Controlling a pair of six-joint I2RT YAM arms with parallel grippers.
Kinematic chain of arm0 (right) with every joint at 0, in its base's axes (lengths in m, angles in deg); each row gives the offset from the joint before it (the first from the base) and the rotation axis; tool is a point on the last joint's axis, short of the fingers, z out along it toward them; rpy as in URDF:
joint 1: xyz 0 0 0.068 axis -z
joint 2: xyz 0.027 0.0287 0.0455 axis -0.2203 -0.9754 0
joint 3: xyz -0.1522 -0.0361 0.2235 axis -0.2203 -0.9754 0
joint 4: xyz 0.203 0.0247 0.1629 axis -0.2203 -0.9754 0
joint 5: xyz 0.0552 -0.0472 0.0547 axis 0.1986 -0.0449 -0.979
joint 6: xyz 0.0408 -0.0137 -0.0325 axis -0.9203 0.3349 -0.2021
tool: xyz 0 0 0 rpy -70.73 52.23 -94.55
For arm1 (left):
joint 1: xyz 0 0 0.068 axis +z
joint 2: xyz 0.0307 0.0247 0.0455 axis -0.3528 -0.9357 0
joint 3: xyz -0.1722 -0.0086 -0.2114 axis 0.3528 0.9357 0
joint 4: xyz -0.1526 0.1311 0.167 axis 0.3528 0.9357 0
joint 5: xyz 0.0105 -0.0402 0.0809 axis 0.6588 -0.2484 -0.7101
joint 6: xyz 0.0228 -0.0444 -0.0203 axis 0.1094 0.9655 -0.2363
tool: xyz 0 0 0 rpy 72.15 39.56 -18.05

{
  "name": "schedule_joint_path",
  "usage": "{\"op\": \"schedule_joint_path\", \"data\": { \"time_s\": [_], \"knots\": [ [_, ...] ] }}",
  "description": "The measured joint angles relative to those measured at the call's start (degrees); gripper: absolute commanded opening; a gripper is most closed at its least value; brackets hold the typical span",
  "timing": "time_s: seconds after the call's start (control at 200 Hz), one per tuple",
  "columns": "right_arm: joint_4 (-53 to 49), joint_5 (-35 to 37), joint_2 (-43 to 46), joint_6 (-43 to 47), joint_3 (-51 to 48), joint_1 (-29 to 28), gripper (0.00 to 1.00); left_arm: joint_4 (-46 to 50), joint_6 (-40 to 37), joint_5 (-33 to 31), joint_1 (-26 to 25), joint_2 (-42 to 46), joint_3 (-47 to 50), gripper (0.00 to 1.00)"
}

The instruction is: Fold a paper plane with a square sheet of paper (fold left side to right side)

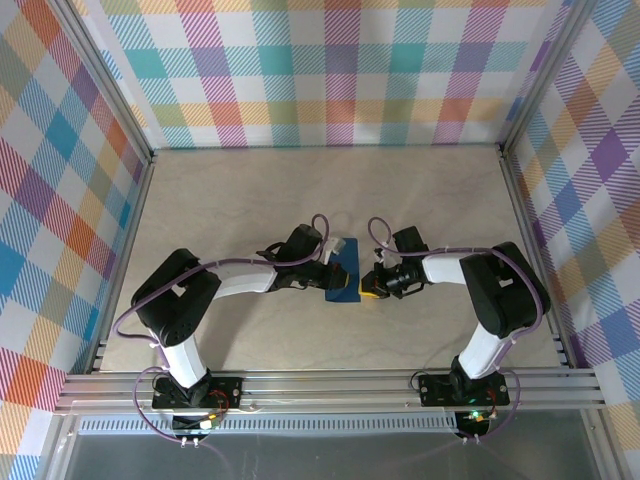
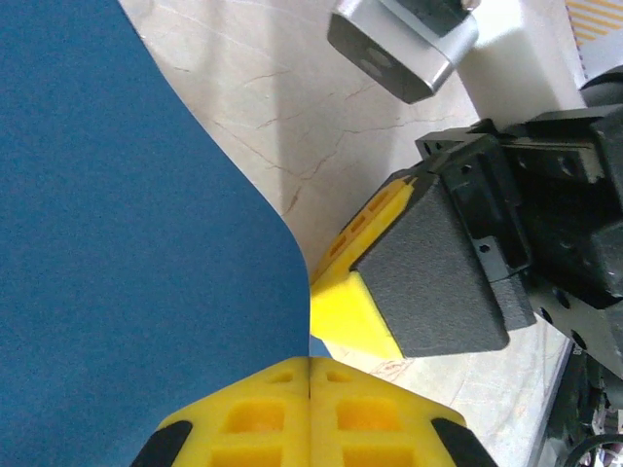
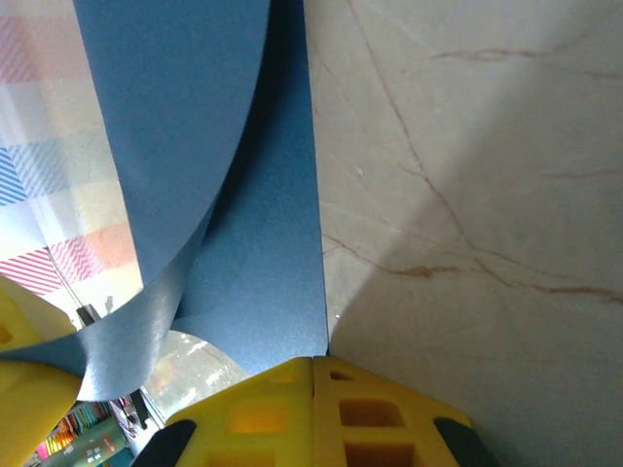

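While left claw [image 2: 310, 362] is clenching the raised left edge of the square sheet of paper [image 1: 342, 270], right claw [image 3: 312, 362], clenched, is pinning its right corner to the desk [image 1: 430, 200]. Sheet is curling over mid-desk. Fold is looking about half done, with the crease and all plane folds pending.

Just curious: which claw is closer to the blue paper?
Left: the left gripper is over the paper, pinching its curled flap; the right gripper sits at its right edge.

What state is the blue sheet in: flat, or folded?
Partly folded: one layer of the sheet lies flat, the other curves above it, uncreased.
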Motion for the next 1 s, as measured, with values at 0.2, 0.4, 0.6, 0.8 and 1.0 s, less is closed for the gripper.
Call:
{"op": "schedule_joint_path", "data": {
  "time_s": [0.2, 0.4, 0.6, 0.8, 1.0],
  "knots": [
    [2.32, -0.50, 0.11, -0.26, -0.98, -0.11, 0.00, -1.38, 1.18, 0.70, 0.26, -0.63, 0.92, 0.00],
    [3.80, -1.11, 0.28, -0.94, -1.40, -1.27, 0.00, -2.10, 1.42, 1.14, 0.26, -0.83, 0.94, 0.00],
    [3.30, -0.28, 0.26, -1.27, -1.40, -1.92, 0.00, -2.38, 1.42, 1.22, 0.26, -0.83, 0.94, 0.00],
    [1.11, 1.07, 0.22, 0.20, -0.46, -2.08, 0.00, -2.32, 1.38, 1.20, 0.63, -0.83, 0.94, 0.00],
    [-0.39, 1.29, -0.17, 1.29, 0.37, -2.32, 0.00, -1.40, 0.92, 1.20, 1.64, -0.83, 0.94, 0.00]
  ]
}}
